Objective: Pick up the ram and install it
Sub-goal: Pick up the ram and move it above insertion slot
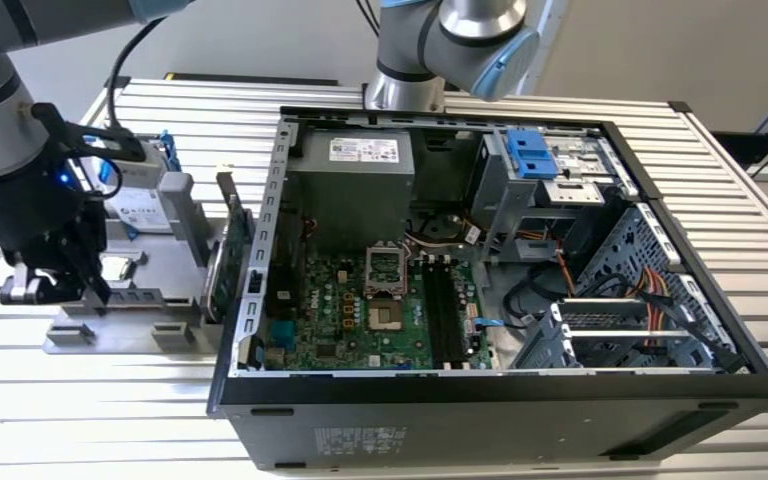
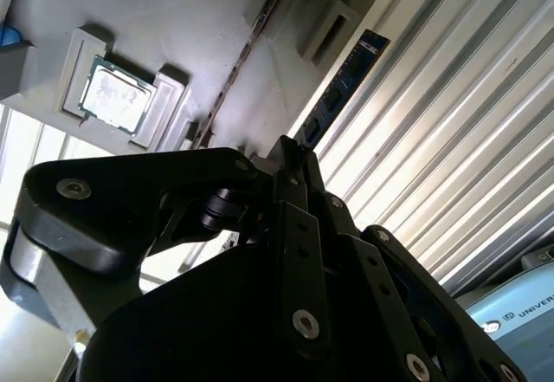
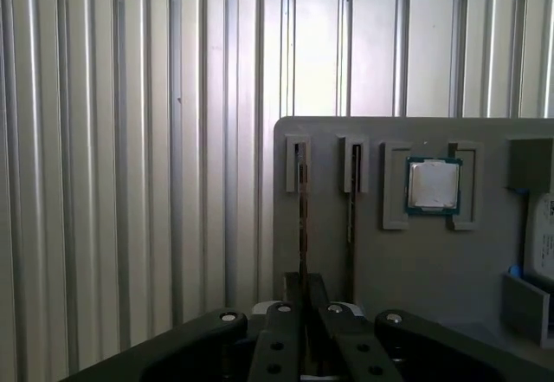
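Over the grey tray (image 3: 415, 269), on the exterior view's left of the open PC case (image 1: 491, 410), the gripper (image 3: 303, 282) is holding the ram (image 3: 302, 209). The ram is a thin, dark stick held on edge above the tray. In the first wrist view you see it edge-on as a skinny line running straight into the fingertips. In the second wrist view its flat dark face (image 2: 346, 87) shows, with small chips along it. The black metal fingers sit really narrow, pinched on either side of the stick's end, so it looks clamped, and the ram is lifted out of its slot.

A second stick (image 3: 351, 213) stands in the neighbouring slot just beside it, apart from the fingers. Next over is a square, shiny silver CPU (image 3: 433, 184), lying flat in its own recess.

The tray looks like matte plastic with blocky raised ribs. It rests on a ribbed aluminium table (image 3: 130, 183) with long straight grooves.

Between tray and case a green card (image 1: 231, 255) stands on edge. A silver hard drive (image 1: 137, 210) with blue rails sits at the tray's far end. Inside the case the green motherboard (image 1: 357, 320) lies flat.
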Controlling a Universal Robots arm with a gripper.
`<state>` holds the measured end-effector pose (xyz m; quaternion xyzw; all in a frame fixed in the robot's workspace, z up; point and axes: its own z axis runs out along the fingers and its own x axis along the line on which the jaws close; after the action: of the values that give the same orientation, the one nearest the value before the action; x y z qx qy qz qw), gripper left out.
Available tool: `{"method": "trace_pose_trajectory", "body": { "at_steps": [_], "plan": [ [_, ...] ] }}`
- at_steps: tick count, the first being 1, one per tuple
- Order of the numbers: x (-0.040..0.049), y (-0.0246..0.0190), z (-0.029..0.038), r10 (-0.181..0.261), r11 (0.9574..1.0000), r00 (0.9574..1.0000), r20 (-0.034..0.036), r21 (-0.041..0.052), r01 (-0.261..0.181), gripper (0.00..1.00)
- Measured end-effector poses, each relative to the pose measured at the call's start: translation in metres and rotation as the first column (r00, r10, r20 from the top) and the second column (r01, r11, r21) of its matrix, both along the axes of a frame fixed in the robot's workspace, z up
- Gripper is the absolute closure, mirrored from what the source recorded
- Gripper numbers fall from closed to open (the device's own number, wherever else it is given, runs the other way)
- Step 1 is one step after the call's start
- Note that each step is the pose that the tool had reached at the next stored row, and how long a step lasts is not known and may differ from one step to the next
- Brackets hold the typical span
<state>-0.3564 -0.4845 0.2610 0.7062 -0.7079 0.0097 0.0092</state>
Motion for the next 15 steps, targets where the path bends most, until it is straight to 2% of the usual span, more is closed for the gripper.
{"method": "trace_pose_trajectory", "body": {
  "at_steps": [15],
  "plan": [
    [0.0000,0.0000,0.0058,0.000,1.0000,1.0000,0.0001,0.0001,0.000,1.00]
  ]
}}
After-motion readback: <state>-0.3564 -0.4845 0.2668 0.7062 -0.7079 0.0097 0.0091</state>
